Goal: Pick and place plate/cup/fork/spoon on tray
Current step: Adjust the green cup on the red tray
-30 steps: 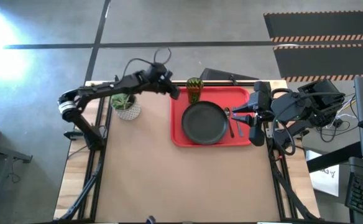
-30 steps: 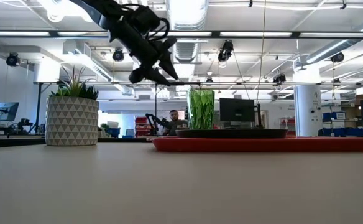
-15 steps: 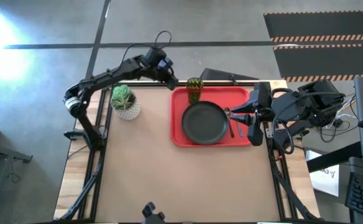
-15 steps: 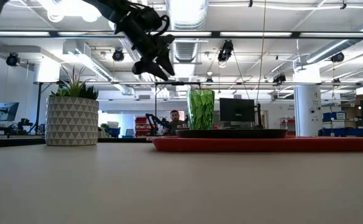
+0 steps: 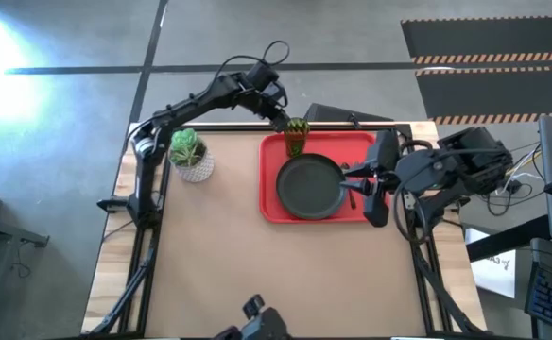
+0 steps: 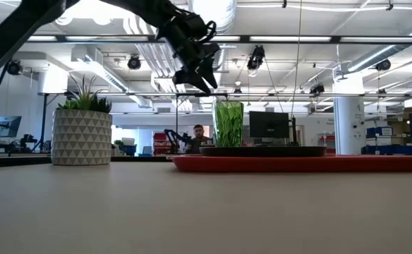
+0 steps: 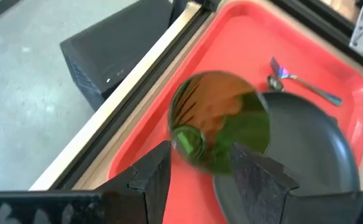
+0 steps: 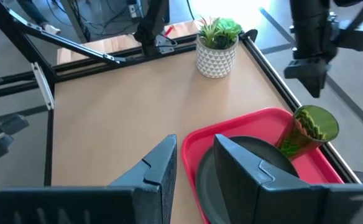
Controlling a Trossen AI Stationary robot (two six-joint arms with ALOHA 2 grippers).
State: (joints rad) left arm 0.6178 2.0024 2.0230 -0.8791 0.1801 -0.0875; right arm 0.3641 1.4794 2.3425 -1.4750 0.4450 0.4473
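From where I stood the job looked all but finished. The red tray (image 5: 268, 203) sat at the far right of the surface (image 5: 257, 274), and everything asked for was already on it: the dark plate (image 5: 310, 185) in the middle, the green cup (image 5: 296, 137) upright in the tray's far left corner just beside the plate, and the fork (image 5: 364, 195) and spoon (image 5: 350, 179) lying to the right of the plate. I judged that the cup still needed handling; the left gripper was moving in on it.

The left gripper (image 5: 282, 115) hung in the air above the cup at the far edge, fingers parted and holding nothing. The right gripper (image 5: 359, 182) hovered over the tray's right side by the cutlery, its fingers also apart with nothing between them.

The views told different parts. The one from overhead gave the whole layout, including the potted plant (image 5: 190, 156) well to the left of the tray. The level one showed the left gripper (image 6: 200, 76) plainly raised clear of the cup's (image 6: 228, 124) rim, which the overhead picture could not settle, but it hid the cutlery behind the tray's edge. The left wrist camera looked straight down into the cup (image 7: 220, 121) and caught the spoon (image 7: 280, 82) lying on the tray. The right wrist camera saw cup (image 8: 309, 129) and plant (image 8: 217, 43), not the cutlery.
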